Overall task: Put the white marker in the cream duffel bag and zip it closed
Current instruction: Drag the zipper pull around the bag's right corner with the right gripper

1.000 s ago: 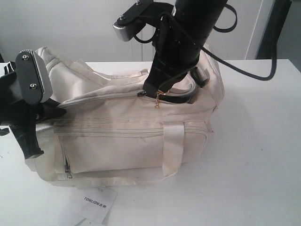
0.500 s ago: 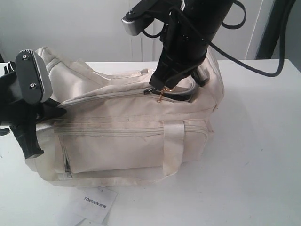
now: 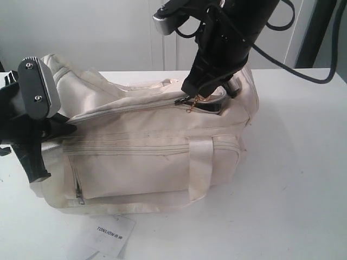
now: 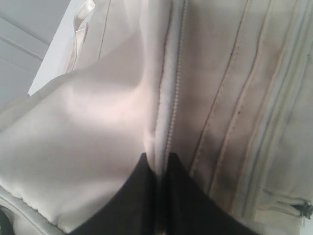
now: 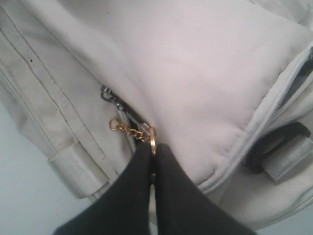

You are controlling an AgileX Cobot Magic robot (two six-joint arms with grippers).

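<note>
Over the last second the right fingers [image 5: 137, 191] have drawn the gold zip pull [image 5: 146, 133] further along the curved top zip towards the right end of the cream duffel bag [image 3: 141, 162]. The gap showing black lining [image 3: 212, 106] at that end has grown shorter.

Nearest the camera, a white TONLION paper card [image 3: 111, 233] lies on the white bench [image 3: 293, 179], just in front of the bag's bottom edge. The bag stands on the bench behind the card with its front side facing the camera. Its front pocket [image 3: 130, 173] is zipped, with the dark slider at the pocket's lower left corner. A shiny strap handle [image 3: 199, 168] hangs down the front, over the right part of the pocket.

At the bag's left end the left fingers [image 4: 132, 196] are pressed together, pinching a fold of cream fabric beside the zip teeth. On top of the bag the right fingers are closed, gripping the gold zip pull, and the zip left of them lies shut. Where the white marker lies cannot be told. Behind the bag rises a pale wall [image 3: 97, 27].
</note>
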